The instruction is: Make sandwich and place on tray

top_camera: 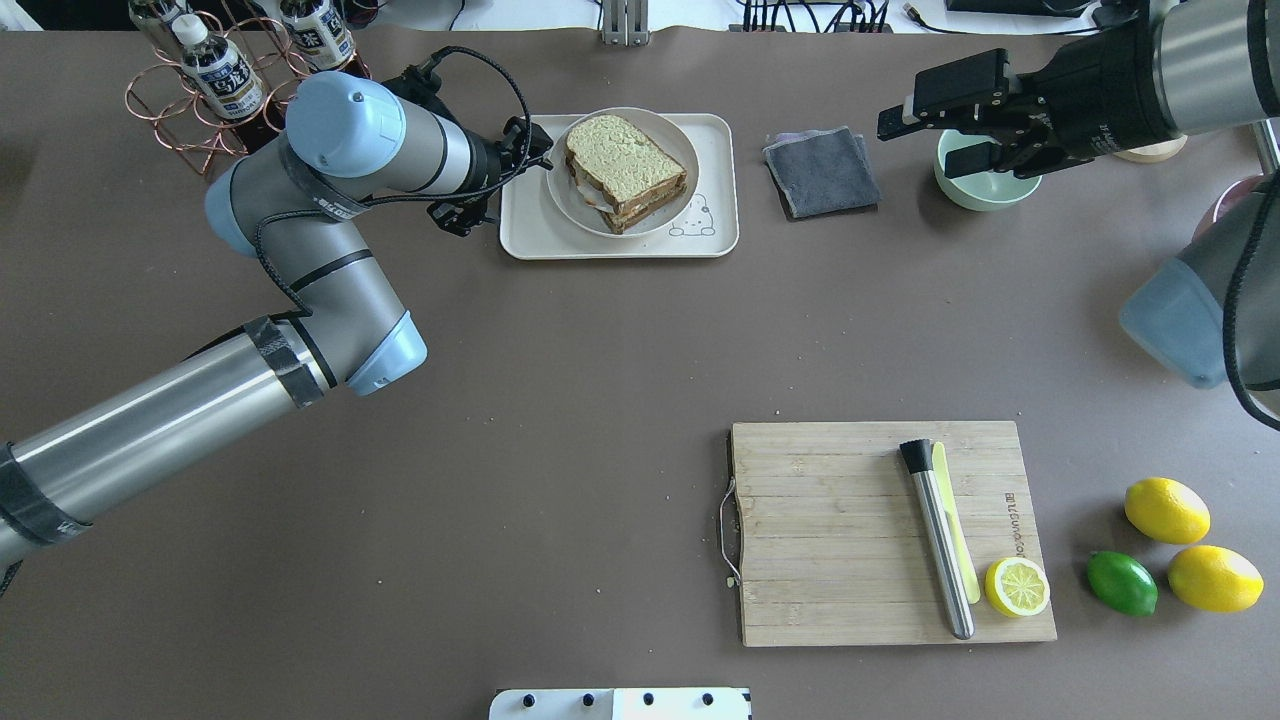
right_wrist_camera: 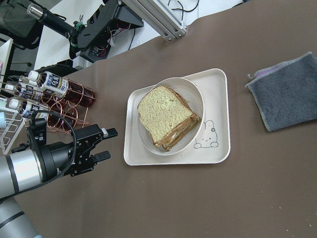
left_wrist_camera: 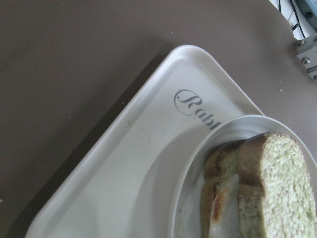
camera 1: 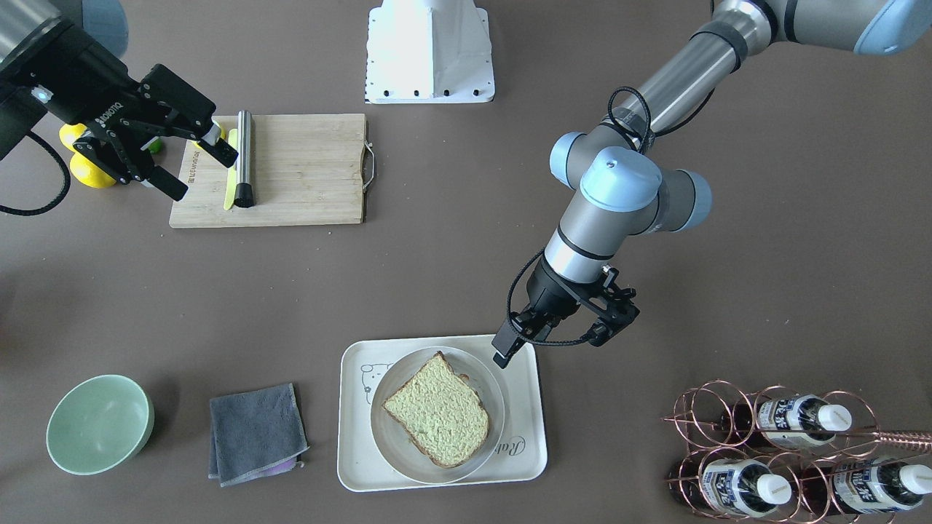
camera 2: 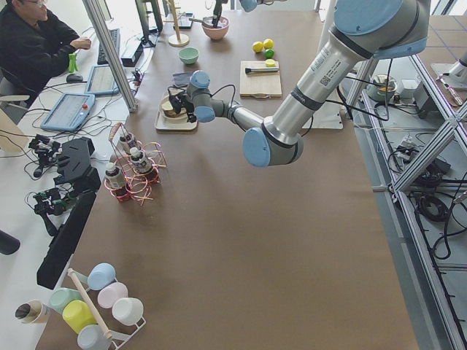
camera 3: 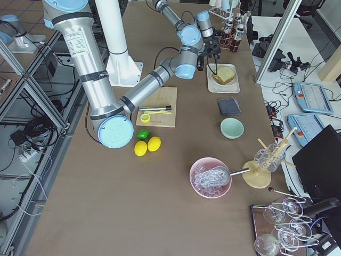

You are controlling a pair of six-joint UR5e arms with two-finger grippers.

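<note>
The sandwich (top_camera: pixel 625 165) sat on a plate (camera 1: pixel 393 440) in the tray (camera 1: pixel 357 451), its egg (left_wrist_camera: pixel 220 208) mostly hidden; the left gripper (right_wrist_camera: pixel 108 145) and right gripper (camera 1: pixel 204 175) both gaped empty.

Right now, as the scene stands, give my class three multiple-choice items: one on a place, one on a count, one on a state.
1. Where is the sandwich? A in the bowl; B on a plate on the tray; C on the cloth.
2. How many whole yellow lemons? A one; B four; C two.
3. The left hand is: A open, empty; B shut on the sandwich; C shut on the plate.
Key: B, the bread lies on the plate inside the tray; C, two lie beside a lime; A, it is spread wide, holding nothing.
</note>
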